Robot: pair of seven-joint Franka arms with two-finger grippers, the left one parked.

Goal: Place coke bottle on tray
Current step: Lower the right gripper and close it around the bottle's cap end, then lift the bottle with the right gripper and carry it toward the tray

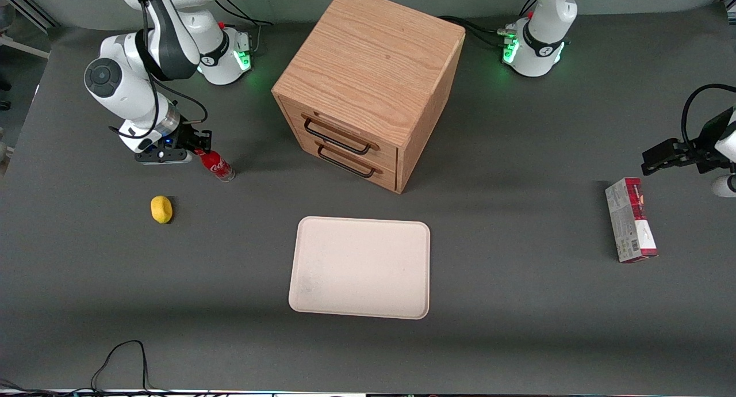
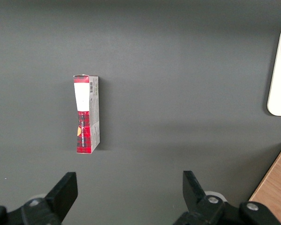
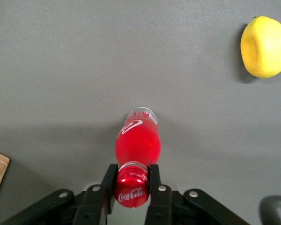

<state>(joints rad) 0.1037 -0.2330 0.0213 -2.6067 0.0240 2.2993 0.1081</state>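
The small red coke bottle (image 1: 217, 166) stands upright on the grey table, toward the working arm's end. My gripper (image 1: 198, 145) is over its top and shut on the red cap. In the right wrist view the coke bottle (image 3: 136, 143) shows from above, with my gripper (image 3: 131, 182) pressing a black finger on each side of the cap and neck. The cream tray (image 1: 360, 267) lies flat, nearer to the front camera than the wooden drawer cabinet, with nothing on it; the tray's edge (image 2: 280, 75) also shows in the left wrist view.
A yellow lemon (image 1: 161, 209) lies near the bottle, nearer to the front camera; the lemon (image 3: 264, 46) also shows in the right wrist view. A wooden two-drawer cabinet (image 1: 368, 86) stands mid-table. A red-and-grey carton box (image 1: 631, 227) lies toward the parked arm's end.
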